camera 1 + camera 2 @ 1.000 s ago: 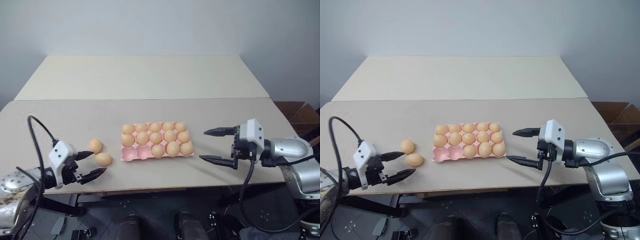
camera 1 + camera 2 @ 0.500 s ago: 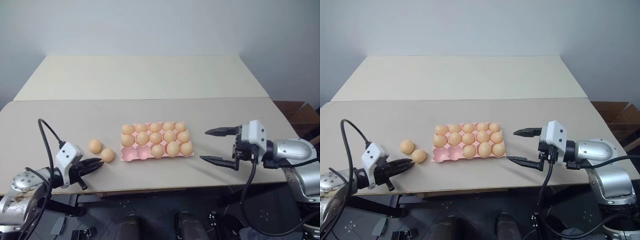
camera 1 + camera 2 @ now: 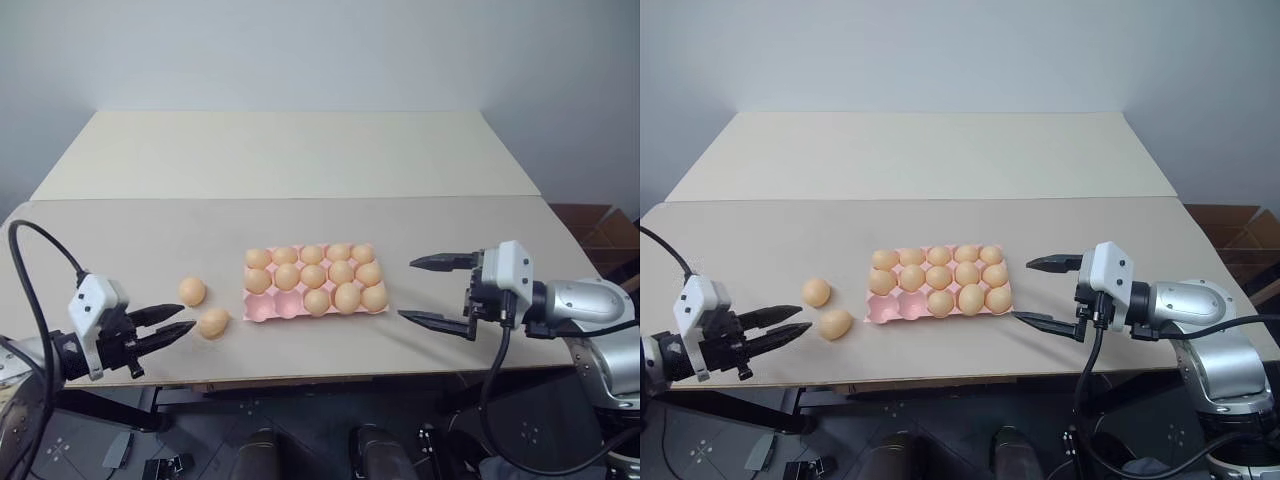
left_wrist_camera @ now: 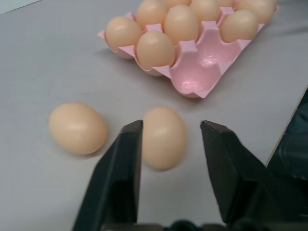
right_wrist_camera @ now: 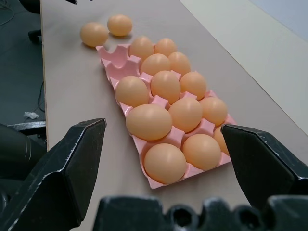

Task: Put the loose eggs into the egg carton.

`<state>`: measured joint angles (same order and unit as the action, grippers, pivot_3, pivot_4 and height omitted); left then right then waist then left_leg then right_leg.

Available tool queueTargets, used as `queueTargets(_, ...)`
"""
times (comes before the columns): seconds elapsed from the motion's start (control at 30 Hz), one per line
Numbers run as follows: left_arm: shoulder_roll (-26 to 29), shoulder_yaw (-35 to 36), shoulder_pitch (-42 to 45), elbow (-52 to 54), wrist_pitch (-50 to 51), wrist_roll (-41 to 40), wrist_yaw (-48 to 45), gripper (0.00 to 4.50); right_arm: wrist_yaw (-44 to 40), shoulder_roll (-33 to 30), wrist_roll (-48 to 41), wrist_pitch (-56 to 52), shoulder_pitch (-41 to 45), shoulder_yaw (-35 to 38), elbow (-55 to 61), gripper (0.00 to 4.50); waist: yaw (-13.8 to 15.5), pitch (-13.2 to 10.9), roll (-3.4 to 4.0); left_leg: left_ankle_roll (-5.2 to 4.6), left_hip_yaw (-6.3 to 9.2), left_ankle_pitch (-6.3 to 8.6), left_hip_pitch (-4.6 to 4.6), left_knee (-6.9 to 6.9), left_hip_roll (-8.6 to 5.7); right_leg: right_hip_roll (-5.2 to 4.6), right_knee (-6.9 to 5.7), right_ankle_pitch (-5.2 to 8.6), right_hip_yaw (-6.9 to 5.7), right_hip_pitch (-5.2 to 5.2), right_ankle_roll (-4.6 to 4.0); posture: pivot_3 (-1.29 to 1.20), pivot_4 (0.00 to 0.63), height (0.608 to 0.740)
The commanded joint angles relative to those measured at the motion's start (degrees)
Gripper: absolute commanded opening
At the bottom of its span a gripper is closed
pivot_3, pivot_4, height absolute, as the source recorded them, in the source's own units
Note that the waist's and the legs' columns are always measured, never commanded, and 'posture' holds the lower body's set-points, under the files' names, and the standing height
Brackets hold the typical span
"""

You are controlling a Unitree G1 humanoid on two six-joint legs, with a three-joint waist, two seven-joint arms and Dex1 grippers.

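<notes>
The left hand hovers at the worktop's near edge, left of the egg carton, its 2 fingers partly spread and gripping nothing. Just ahead of its fingertips, between the hand and the carton, lies the nearer loose egg; in the left wrist view this egg sits in line with the gap between the fingers, slightly beyond them, its long axis running roughly along the line the hand points. The second loose egg rests farther back on the worktop, also left of the carton and apart from the first.

The carton holds 13 eggs; its 2 empty cups are in the near row at the carton's left end, the side facing the loose eggs.

Right of the carton, the right hand hangs with its fingers spread wide and empty, pointing toward the carton's right end.

The left hand is clearly the nearer to both loose eggs, so the next grasp likely needs only a short push forward to bring the fingers around the nearer egg.
</notes>
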<state>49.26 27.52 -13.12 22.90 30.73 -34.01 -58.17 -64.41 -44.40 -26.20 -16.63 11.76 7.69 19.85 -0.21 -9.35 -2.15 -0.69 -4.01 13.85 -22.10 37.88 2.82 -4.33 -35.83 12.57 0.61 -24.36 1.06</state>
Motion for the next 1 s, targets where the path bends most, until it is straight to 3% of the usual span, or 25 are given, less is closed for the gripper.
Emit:
queueTargets(0.03, -0.74, -1.57, -0.3, 2.53, -1.4, 1.66, 2.06, 3.33, 0.61, 0.14, -1.66, 1.13, -0.21, 1.09, 2.4, 4.5, 0.02, 0.0, 0.0, 0.0, 0.0, 0.0, 0.01, 0.0, 0.0, 0.0, 0.0, 0.0, 0.0, 0.0, -0.01, 0.0, 0.15, 0.74)
queueTargets(0.13, -1.1, -3.99, -0.32, 2.12, -2.82, 5.44, 4.58, 4.29, 0.86, 0.2, -1.84, 1.03, -0.2, 1.03, 2.72, 4.5, 0.09, 0.0, 0.0, 0.0, 0.0, 0.0, 0.02, 0.0, -0.01, 0.01, 0.0, 0.0, 0.0, 0.01, -0.01, 0.0, 0.15, 0.74)
queueTargets(0.57, -3.22, -9.01, 2.75, -0.78, -3.17, 9.48, 8.83, 4.29, 1.38, 0.21, -1.9, 1.03, -1.0, 1.04, 4.1, 4.5, 0.21, 0.0, 0.0, 0.0, 0.01, 0.0, 0.0, 0.0, -0.01, 0.01, 0.0, -0.11, 0.0, 0.01, -0.12, 0.0, 0.15, 0.74)
queueTargets(1.0, -6.77, -17.04, 11.76, -7.98, -2.1, 12.89, 13.25, 4.29, 2.21, 0.4, -2.0, 1.07, -1.14, 0.82, 4.59, 4.5, 0.41, 0.0, -0.01, 0.0, 0.02, -0.01, -0.01, 0.0, -0.04, 0.02, 0.01, -0.26, 0.0, 0.03, 0.03, 0.0, 0.15, 0.74)
